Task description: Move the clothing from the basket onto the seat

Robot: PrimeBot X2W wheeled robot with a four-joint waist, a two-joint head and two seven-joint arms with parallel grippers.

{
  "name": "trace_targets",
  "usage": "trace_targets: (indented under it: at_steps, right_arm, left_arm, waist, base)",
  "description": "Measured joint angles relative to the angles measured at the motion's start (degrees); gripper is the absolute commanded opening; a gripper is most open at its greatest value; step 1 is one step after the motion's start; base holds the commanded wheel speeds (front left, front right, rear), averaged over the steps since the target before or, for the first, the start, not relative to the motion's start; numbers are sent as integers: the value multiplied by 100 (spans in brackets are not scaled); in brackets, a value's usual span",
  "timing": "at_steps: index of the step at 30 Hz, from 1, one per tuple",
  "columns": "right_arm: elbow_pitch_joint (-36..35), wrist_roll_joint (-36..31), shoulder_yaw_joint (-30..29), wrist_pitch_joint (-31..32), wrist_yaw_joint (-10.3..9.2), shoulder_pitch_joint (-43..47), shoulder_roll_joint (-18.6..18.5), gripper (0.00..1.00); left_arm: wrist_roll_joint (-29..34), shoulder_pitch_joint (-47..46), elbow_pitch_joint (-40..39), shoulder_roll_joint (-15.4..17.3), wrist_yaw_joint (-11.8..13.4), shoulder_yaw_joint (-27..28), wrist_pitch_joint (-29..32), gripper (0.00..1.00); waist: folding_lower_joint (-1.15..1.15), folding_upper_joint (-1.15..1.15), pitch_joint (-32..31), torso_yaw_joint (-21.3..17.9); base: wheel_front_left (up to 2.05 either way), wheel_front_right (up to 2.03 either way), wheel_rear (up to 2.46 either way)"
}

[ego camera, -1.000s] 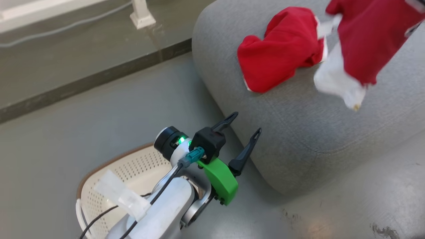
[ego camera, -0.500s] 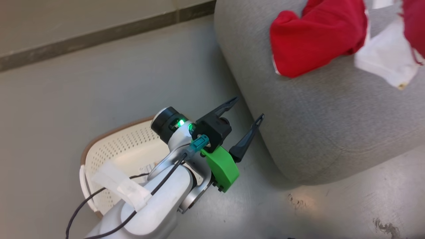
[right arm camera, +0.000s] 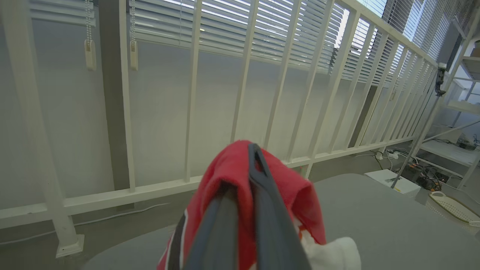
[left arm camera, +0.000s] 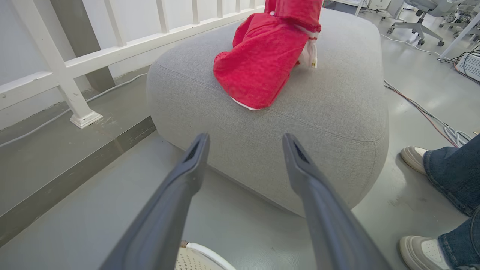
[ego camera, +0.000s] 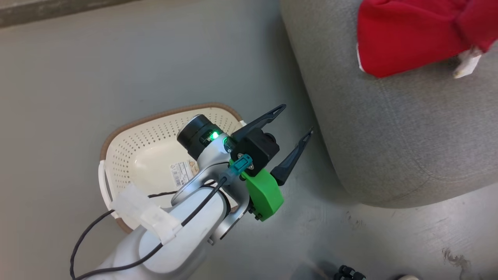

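- Two red garments. The lying garment (ego camera: 404, 35) is crumpled on top of the seat (ego camera: 389, 136), near its edge.
- The hanging garment (right arm camera: 221, 165) is up over the seat, a white part drooping below it.
- The right gripper (right arm camera: 243, 172) has its two fingers pressed together on the hanging garment, and red cloth bulges on both sides of them.
- One basket (ego camera: 163, 114) stands on the floor (ego camera: 78, 77) just beside the seat, with one sticker (ego camera: 183, 173) on its base.
- The left gripper (ego camera: 296, 118) hovers over the floor between the basket and the seat. Its two fingers are spread apart and hold nothing.
- A person's two pale shoes (left arm camera: 414, 157) and jeans legs are beside the seat.
- A white railing (left arm camera: 56, 67) runs behind it.
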Motion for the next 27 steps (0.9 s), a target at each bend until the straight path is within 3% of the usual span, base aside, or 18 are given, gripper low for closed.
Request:
trace_targets:
  at_steps: [7, 15, 27]
  right_arm:
    - [488, 11, 209, -247, -46, 371, 620, 0]
    - [980, -9, 509, -455, -45, 418, 1081, 0]
    - [1685, -32, 720, -523, -21, 610, 1356, 0]
  left_arm:
    - [44, -75, -86, 55, -3, -23, 160, 100]
    - [79, -82, -120, 202, -3, -11, 222, 100]
    - [78, -82, -168, 252, -3, 27, 222, 100]
  waist:
    - [0, 0, 238, 145]
    - [0, 0, 447, 198]
    - [0, 0, 484, 143]
  base:
    - [0, 0, 0]
    - [0, 0, 0]
    - [0, 0, 0]
